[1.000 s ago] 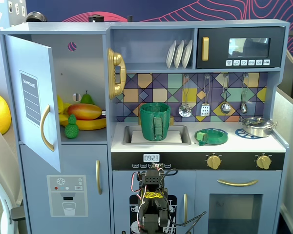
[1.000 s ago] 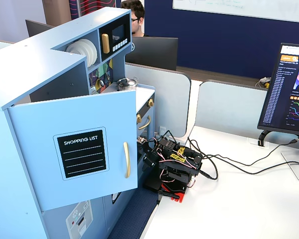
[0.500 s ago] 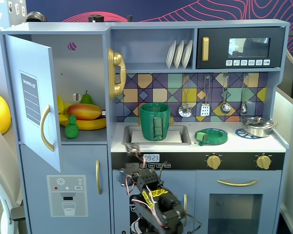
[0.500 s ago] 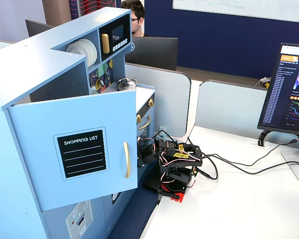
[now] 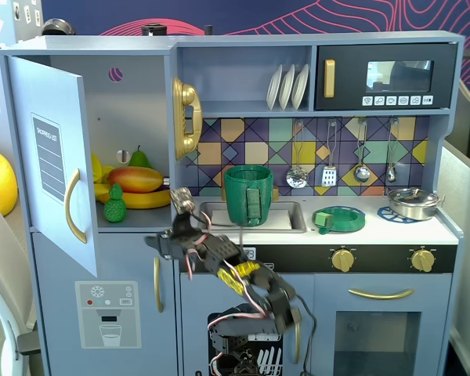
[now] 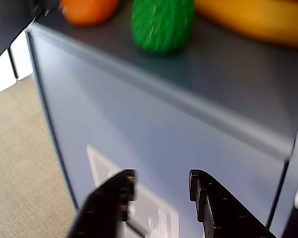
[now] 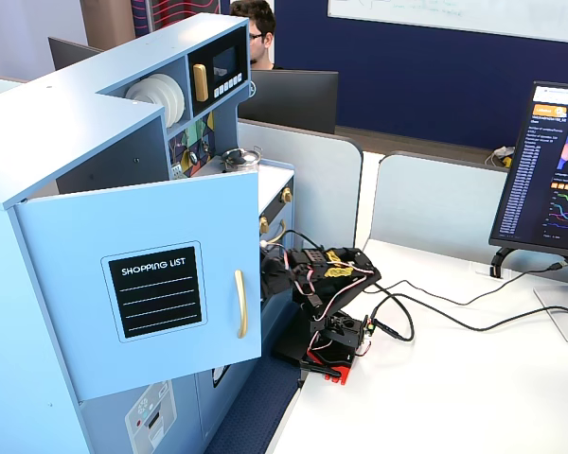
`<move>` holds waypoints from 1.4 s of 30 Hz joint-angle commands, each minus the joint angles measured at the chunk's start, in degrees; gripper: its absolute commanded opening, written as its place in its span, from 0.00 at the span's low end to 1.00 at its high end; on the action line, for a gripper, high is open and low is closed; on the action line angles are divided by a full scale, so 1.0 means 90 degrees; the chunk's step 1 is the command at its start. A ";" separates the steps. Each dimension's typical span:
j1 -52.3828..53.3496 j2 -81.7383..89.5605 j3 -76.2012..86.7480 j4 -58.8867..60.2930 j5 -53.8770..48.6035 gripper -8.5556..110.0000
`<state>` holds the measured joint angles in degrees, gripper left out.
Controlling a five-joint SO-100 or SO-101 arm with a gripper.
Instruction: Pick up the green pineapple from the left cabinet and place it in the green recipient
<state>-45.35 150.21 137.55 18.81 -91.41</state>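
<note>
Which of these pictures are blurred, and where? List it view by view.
Wrist view: soft all over; the green pineapple and the gripper fingers have fuzzy edges, and the banana is smeared. Front fixed view: mostly sharp, with slight motion blur on the arm. Side fixed view: sharp; the cabinet door label reads clearly.

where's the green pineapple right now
In a fixed view, the green pineapple stands on the open left cabinet's shelf, in front of the mango and bananas.
</note>
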 commanded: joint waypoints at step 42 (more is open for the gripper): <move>0.0312 -0.4873 -0.3252 -0.3711 -0.0137 0.51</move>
<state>-41.75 107.49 114.26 -11.87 -91.49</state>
